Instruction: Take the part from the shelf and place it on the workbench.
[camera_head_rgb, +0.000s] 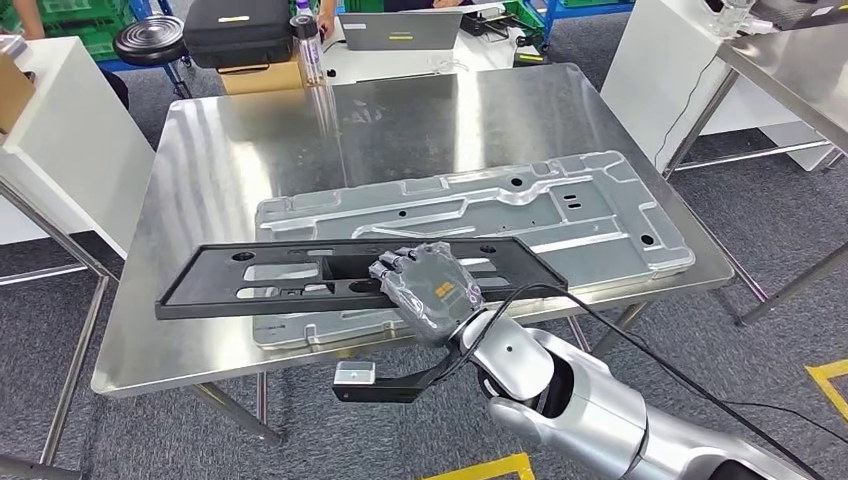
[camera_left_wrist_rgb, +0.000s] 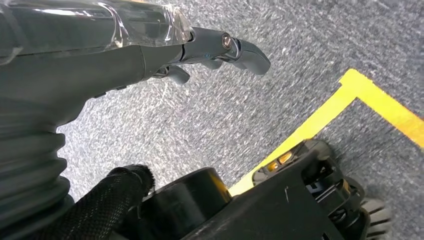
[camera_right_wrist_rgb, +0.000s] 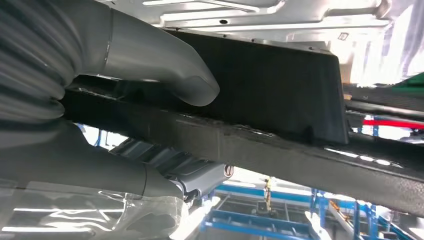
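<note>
Gripping the long black part (camera_head_rgb: 340, 275) near its middle, the right robot hand (camera_head_rgb: 428, 288) holds it over the grey metal panel (camera_head_rgb: 560, 215) lying on the steel counter (camera_head_rgb: 300, 130), while the left robot hand (camera_left_wrist_rgb: 150, 45) hangs empty above the carpet, fingers apart.

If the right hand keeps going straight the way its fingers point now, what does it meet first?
Likely nothing on the workbench. The right hand grips the long black part over the panel's near edge, fingers pointing roughly level toward the table's left side. Height above the panel is unclear.
</note>
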